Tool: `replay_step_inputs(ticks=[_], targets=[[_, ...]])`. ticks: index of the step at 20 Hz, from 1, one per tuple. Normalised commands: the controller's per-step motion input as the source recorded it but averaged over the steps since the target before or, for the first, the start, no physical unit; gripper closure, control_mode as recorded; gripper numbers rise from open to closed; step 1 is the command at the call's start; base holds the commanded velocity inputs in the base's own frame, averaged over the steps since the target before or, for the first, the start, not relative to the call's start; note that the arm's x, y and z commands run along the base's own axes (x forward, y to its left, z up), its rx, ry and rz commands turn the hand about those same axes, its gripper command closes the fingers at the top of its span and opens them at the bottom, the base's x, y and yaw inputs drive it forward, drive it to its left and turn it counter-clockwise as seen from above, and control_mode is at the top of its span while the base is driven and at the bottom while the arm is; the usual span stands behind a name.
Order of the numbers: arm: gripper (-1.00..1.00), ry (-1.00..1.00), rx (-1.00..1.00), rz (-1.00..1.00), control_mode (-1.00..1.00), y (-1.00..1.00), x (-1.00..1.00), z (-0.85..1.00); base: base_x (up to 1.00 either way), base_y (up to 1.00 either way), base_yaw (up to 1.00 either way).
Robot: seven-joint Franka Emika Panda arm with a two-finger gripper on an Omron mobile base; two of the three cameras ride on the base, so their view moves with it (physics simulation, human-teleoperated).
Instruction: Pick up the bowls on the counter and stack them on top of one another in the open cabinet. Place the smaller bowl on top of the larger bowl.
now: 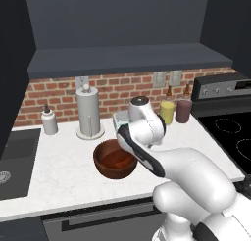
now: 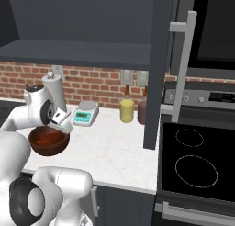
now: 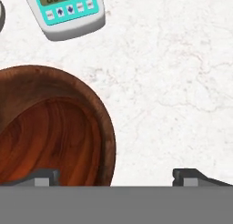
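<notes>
A: where's the bowl at?
B: larger bowl (image 3: 54, 132) sits on the surface (image 3: 173, 82), just below the scale (image 3: 68, 13). My end effector (image 3: 116, 178) is spread wide, straddling its rim, gripping nothing.

Deep brown wooden bowl (image 3: 54, 127) cut off by the hand view's left edge; gripper hides its lower rim, but not the turquoise kitchen scale (image 1: 121, 118).
</notes>
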Motion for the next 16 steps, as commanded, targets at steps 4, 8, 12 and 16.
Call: replay_step_inputs(ticks=[4, 8, 12, 16], targets=[[-1.0, 0.0, 0.05, 0.17, -1.0, -0.37, 0.04, -0.01, 0.0, 0.0, 0.0], [-1.0, 0.0, 0.0, 0.18, -1.0, -0.06, 0.31, -0.11, 0.0, 0.0, 0.0], [-1.0, 0.0, 0.0, 0.21, -1.0, 0.0, 0.39, -0.06, 0.0, 0.0, 0.0], [-1.0, 0.0, 0.0, 0.19, -1.0, 0.0, 0.47, -0.04, 0.0, 0.0, 0.0]])
